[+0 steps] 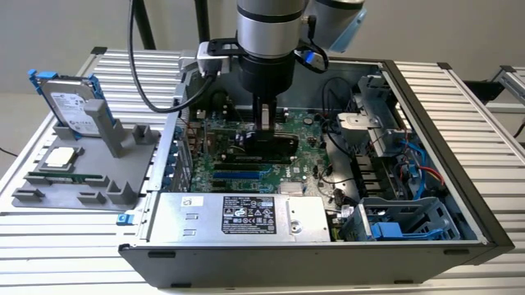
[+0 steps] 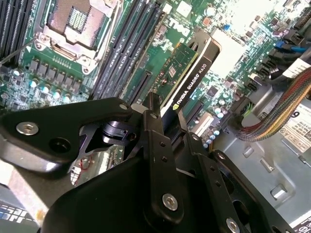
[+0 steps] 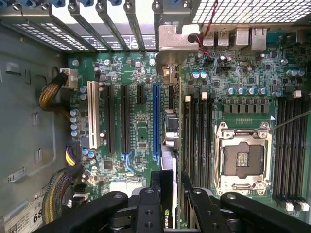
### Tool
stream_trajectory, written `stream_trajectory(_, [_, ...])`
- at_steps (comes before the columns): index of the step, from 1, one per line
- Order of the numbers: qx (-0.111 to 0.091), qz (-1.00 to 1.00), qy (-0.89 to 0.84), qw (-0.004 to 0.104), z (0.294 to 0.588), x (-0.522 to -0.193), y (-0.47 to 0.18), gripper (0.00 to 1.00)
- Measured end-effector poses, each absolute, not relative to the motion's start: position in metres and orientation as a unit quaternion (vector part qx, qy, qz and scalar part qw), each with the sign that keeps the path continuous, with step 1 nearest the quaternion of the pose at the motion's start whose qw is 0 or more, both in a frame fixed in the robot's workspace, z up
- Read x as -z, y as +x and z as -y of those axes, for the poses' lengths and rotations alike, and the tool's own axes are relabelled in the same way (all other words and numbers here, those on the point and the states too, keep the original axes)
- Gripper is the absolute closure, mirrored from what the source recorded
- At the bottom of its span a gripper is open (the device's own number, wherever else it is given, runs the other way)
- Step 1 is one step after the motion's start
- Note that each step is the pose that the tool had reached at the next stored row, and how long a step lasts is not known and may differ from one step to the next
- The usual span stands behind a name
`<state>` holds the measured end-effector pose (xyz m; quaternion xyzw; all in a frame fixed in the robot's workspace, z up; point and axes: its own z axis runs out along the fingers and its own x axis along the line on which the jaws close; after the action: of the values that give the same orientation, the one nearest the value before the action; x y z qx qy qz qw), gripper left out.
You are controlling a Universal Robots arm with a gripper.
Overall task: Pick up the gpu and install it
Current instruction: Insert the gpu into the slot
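The gpu (image 1: 272, 146) stands on edge over the green motherboard (image 1: 308, 169) inside the open computer case, its black cooler facing the front. My gripper (image 1: 267, 128) comes down from above and is shut on the card's upper edge. In the second wrist view the gpu (image 2: 190, 80) shows its green board and black cooler reaching out from between the black fingers (image 2: 154, 127). In the first wrist view the gpu (image 3: 168, 141) appears edge-on beside the long blue slot (image 3: 156, 121), with my gripper (image 3: 171, 189) around it. I cannot tell whether its connector sits in a slot.
A silver power supply (image 1: 238, 218) fills the case's front. Drive cages and bundled cables (image 1: 394, 166) crowd the exterior view's right. A grey tray (image 1: 74, 178) outside the case holds a hard drive (image 1: 70, 104), a processor and a memory stick. An empty processor socket (image 3: 243, 158) lies near the memory slots.
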<state>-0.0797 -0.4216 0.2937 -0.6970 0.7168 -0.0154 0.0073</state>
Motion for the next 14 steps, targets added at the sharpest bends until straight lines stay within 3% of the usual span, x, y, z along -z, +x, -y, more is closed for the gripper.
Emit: stream_trajectory(14, [0.013, -0.717, -0.697, 0.005, 0.433, -0.293, -0.08, 1.0])
